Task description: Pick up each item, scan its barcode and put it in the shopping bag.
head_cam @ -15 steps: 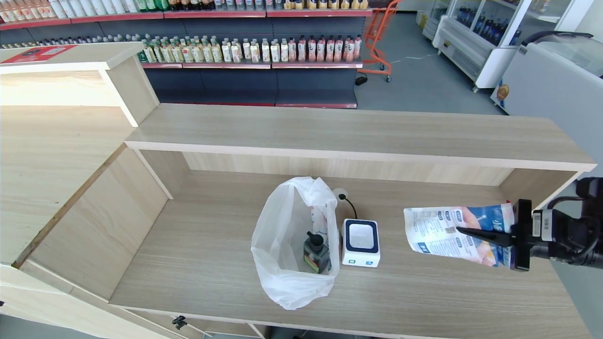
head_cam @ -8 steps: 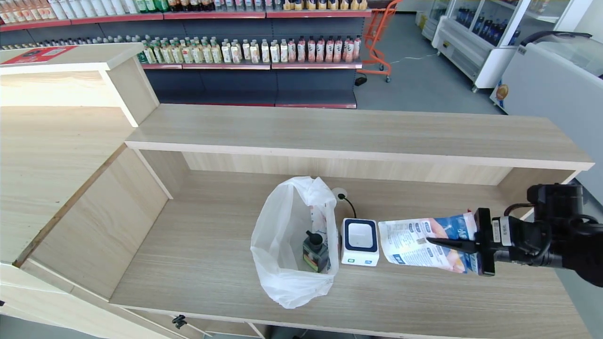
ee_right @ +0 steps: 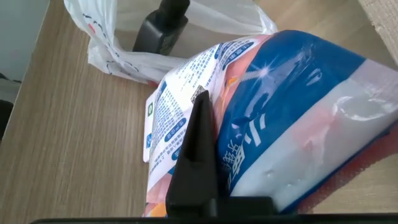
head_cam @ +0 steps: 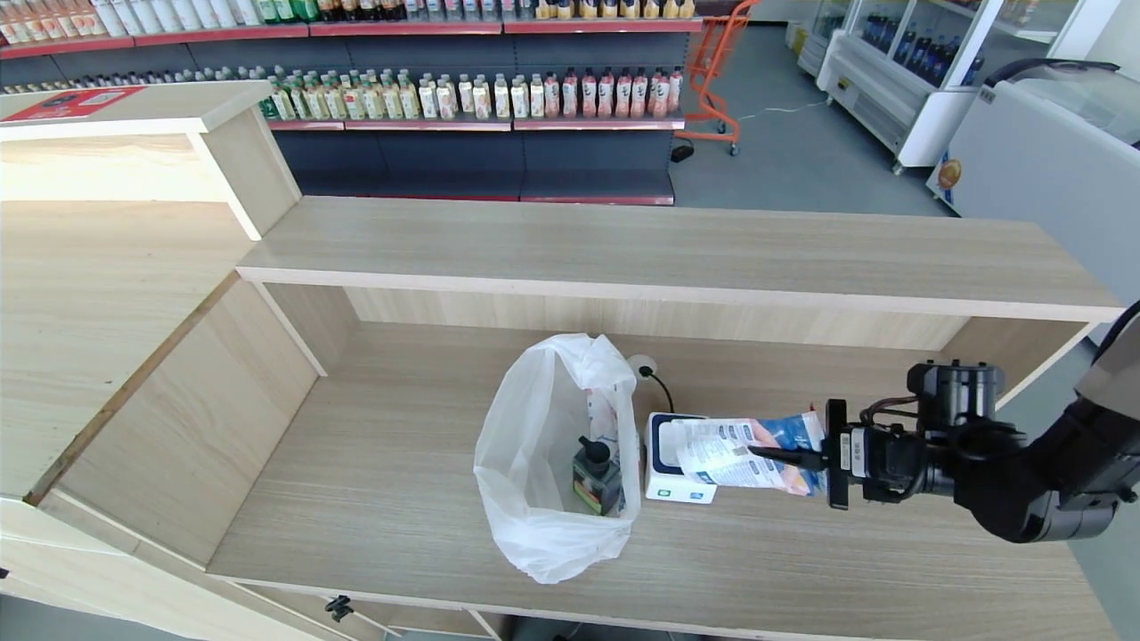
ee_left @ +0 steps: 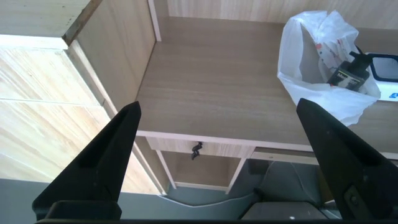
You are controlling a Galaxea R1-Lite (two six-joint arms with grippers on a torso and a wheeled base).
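Observation:
My right gripper (head_cam: 784,458) is shut on a blue and white pouch (head_cam: 739,452), held flat over the white barcode scanner (head_cam: 663,470), covering most of its dark window. In the right wrist view the pouch (ee_right: 273,124) sits between the fingers (ee_right: 196,155), printed side up. The white plastic shopping bag (head_cam: 543,445) stands open just left of the scanner, with a dark pump bottle (head_cam: 595,476) inside. The left wrist view shows the bag (ee_left: 323,56) and the bottle (ee_left: 348,71) far off, and my left gripper (ee_left: 217,168) is open, off the counter's front edge.
A black cable (head_cam: 659,385) runs from the scanner back to a round white plug. The wooden counter (head_cam: 374,481) is recessed, with a raised shelf (head_cam: 659,254) behind and side walls left and right. Store shelves with bottles stand beyond.
My right arm has carried the pouch leftward and lower, from the counter's right end to over the scanner. The bag and scanner have stayed put.

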